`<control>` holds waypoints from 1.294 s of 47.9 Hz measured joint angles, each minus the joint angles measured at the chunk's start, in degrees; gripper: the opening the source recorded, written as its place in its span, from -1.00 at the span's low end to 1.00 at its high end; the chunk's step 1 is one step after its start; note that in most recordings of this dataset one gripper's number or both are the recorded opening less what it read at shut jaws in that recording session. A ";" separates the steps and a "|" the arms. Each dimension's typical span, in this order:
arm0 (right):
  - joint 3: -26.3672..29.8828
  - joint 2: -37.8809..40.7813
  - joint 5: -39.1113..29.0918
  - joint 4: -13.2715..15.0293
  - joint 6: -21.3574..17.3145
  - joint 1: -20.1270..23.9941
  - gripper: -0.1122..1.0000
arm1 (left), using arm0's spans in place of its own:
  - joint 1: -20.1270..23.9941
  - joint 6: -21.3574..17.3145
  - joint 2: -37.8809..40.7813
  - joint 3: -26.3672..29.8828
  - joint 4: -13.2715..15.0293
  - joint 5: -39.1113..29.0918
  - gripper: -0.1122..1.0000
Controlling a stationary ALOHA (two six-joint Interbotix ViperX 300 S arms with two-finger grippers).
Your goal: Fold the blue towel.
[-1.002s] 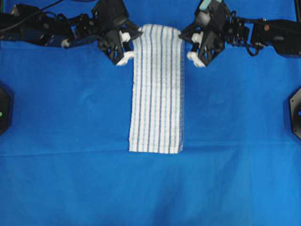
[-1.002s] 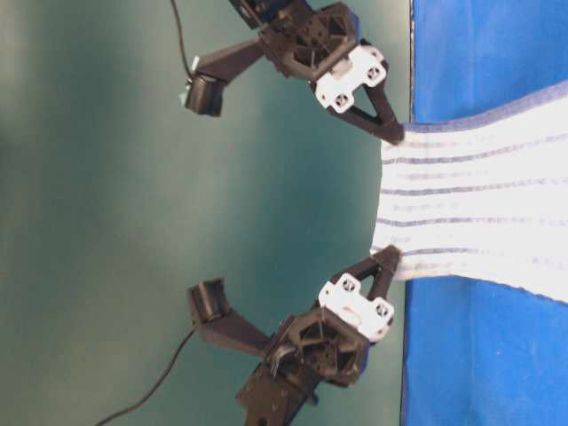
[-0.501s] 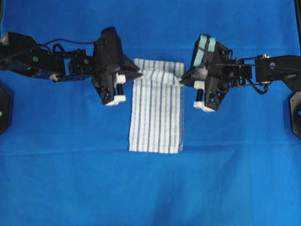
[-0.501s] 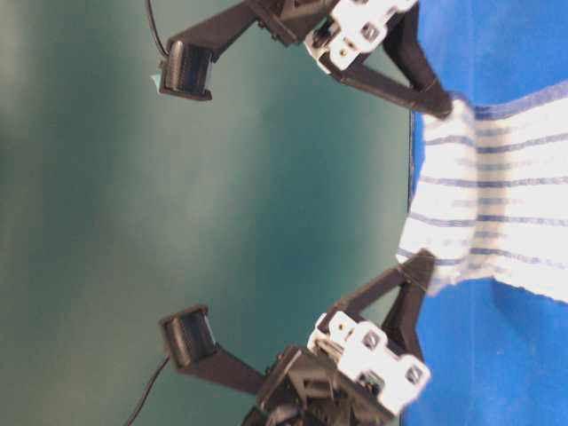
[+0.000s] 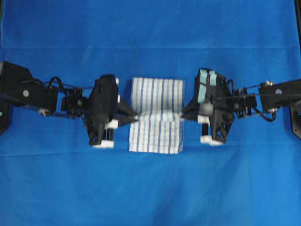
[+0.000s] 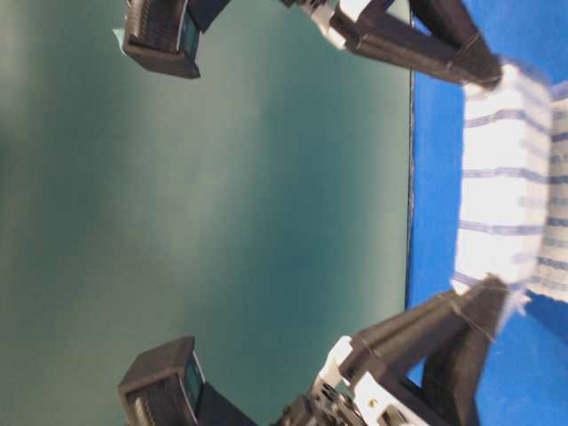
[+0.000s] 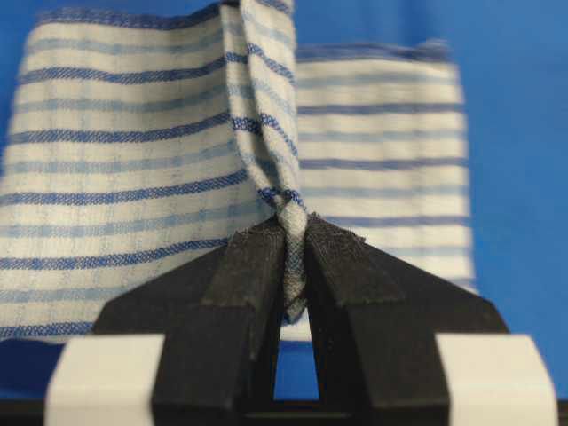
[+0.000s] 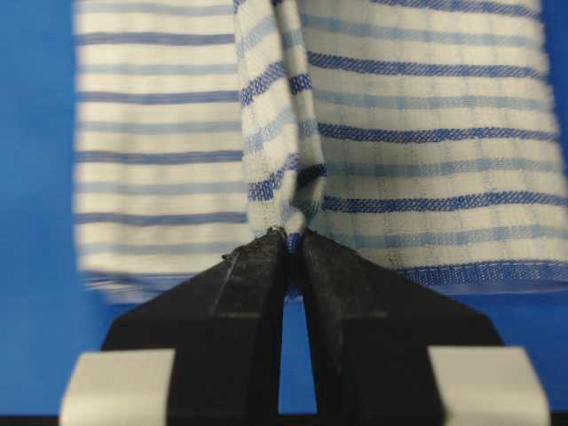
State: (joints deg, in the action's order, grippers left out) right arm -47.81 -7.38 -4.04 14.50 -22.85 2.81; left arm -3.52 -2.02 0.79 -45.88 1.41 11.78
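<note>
The white woven blue towel with thin dark-blue stripes lies mid-table, half folded. The left gripper and right gripper pinch its carried edge, not yet laid on the near edge.

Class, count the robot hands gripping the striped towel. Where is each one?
2: the left hand pinches the blue towel at its left edge, the right hand at its right edge.

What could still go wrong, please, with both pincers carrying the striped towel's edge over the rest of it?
1. The left pincer pinches only a thin bunched corner of the blue towel; it could slip out before the fold lands.
2. The right pincer grips just as little cloth, so one side might drop first and skew the fold.
3. The carried edge sags between them, so it may land wrinkled on the lower layer above the blue table cover.
</note>
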 measured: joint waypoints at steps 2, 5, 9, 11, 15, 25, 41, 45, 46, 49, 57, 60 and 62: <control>0.00 0.00 0.00 -0.53 0.00 0.79 -0.66 | -0.62 0.00 0.09 0.00 0.00 -0.09 -0.71; 0.00 0.35 -0.09 -0.97 -0.09 1.85 -0.66 | -1.49 0.00 0.44 0.00 0.09 -0.09 -0.71; 0.00 1.32 0.00 -1.58 0.00 2.72 -0.66 | -2.55 0.09 1.67 0.00 0.09 -0.09 -0.71; 0.00 1.76 0.00 -2.02 0.00 3.08 -0.66 | -3.08 0.09 2.29 0.09 0.09 -0.09 -0.71; 0.18 2.55 0.00 -3.16 -0.09 3.78 -0.66 | -4.04 0.44 3.34 0.35 0.18 0.09 -0.71; 0.88 4.57 0.09 -4.75 0.00 5.27 -0.66 | -5.01 1.58 4.83 0.62 0.09 0.26 -0.71; 2.02 7.12 0.09 -5.10 0.00 5.71 -0.66 | -4.92 1.76 6.50 0.79 0.18 0.97 -0.46; 2.29 7.38 0.00 -5.10 0.00 5.62 -0.66 | -4.83 1.85 6.59 0.79 0.09 0.97 -0.36; 2.37 7.47 0.09 -5.10 0.00 5.71 -0.66 | -4.75 1.76 6.59 0.79 0.18 0.79 -0.34; 2.72 7.56 0.09 -5.19 0.00 5.71 -0.66 | -4.66 1.76 6.59 0.79 0.09 0.79 -0.28; 4.04 7.82 0.35 -5.89 0.00 5.71 -0.52 | -4.57 1.67 6.50 0.79 0.18 0.62 -0.14; 4.66 7.82 0.09 -6.06 0.00 5.80 -0.20 | -4.57 1.49 6.15 0.79 0.18 -0.09 -0.07; 5.36 7.65 -0.88 -6.15 0.18 5.98 0.05 | -4.57 1.23 5.63 0.79 0.18 -1.05 -0.02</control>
State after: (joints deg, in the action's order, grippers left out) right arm -42.45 0.26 -4.92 8.35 -22.68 8.79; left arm -8.09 -0.79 6.42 -45.09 1.58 10.72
